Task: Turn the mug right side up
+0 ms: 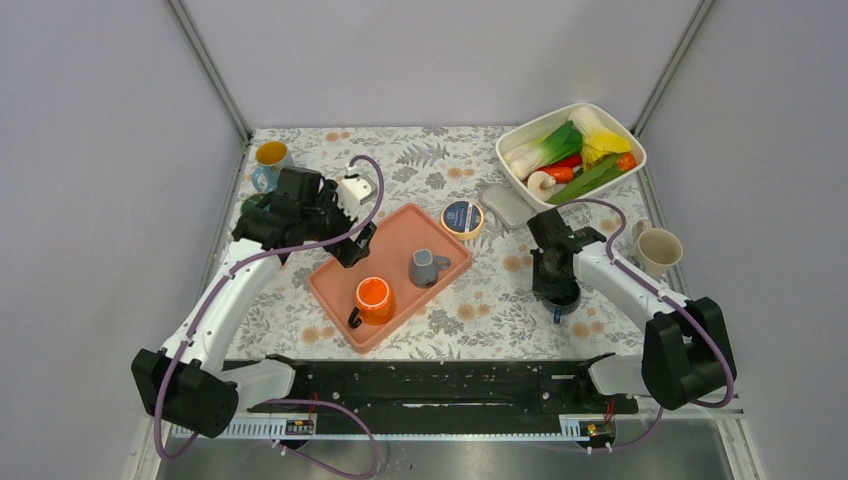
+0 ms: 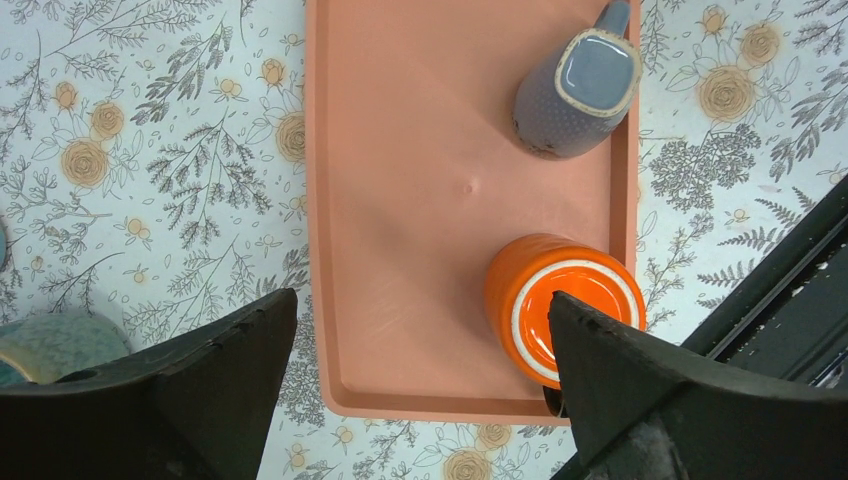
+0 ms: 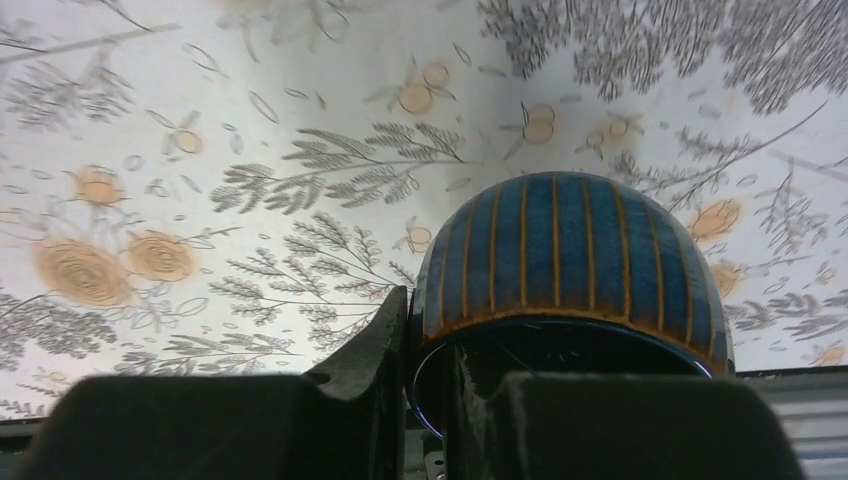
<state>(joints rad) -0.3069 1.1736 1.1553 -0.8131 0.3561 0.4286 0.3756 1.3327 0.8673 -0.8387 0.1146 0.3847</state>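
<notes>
**Right wrist view: striped mug gripped at its rim**

Right wrist view shows the blue striped mug tilted, with its striped wall up and its dark opening toward the camera. The right claw is clenched on the rim, one finger inside the mug and one outside. Below is the flowered surface; I cannot tell whether the mug touches it. In the top view this mug is to the right of the pink tray, apart from it. On the tray stand an orange mug near one end and a grey mug near the other. The left claw hangs above the tray with jaws spread wide, grasping nothing. A cream mug stands at the right edge.
</notes>
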